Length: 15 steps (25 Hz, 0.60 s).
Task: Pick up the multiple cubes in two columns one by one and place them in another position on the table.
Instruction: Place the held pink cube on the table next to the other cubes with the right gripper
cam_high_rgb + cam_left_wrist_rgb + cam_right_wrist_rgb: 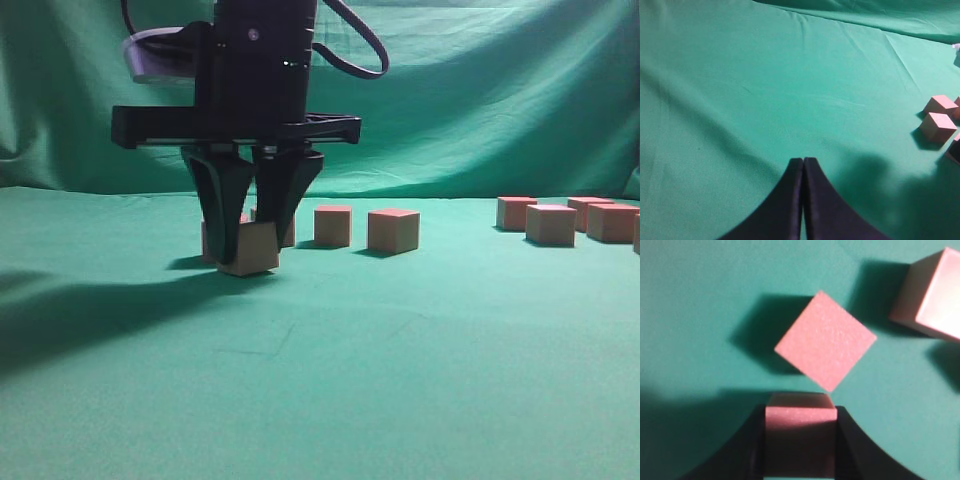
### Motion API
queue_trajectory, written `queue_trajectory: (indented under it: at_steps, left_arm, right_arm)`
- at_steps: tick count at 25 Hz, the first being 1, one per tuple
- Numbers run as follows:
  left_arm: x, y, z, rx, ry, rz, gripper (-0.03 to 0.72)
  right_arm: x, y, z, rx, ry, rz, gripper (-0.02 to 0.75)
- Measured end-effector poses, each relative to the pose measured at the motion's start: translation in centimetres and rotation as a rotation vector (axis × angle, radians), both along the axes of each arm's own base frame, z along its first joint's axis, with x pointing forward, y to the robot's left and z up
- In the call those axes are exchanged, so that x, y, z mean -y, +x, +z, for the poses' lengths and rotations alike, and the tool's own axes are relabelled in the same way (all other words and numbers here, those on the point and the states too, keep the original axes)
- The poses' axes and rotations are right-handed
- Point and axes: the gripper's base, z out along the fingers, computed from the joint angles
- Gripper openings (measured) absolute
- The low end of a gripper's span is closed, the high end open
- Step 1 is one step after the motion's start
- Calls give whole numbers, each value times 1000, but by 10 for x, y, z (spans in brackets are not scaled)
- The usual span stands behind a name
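Note:
My right gripper (250, 252) hangs at the left of the exterior view, shut on a cube (258, 250) held low at the table (330, 380); I cannot tell whether the cube touches the cloth. In the right wrist view that cube (800, 422) fills the gap between the black fingers (852, 440). Just beyond it lies a second pink-topped cube (826, 347), turned corner-on, and a third (932, 295) sits at the top right. My left gripper (803, 161) is shut on nothing above bare cloth, with two cubes (938, 126) at its right.
Two cubes (333, 225) (393, 230) stand in a row just right of the right gripper, one more partly hidden behind its fingers. Several cubes (551, 224) are grouped at the far right. A draped green backdrop (480, 100) closes the far side.

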Motion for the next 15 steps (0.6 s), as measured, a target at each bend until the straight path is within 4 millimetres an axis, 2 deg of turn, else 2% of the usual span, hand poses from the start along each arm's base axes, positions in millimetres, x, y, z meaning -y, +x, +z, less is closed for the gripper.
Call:
queue_trajectory:
  at_steps: [15]
  left_arm:
    - [0,0,0,0,0,0,0]
  right_arm:
    - [-1,3,-3,24,-5,3,260]
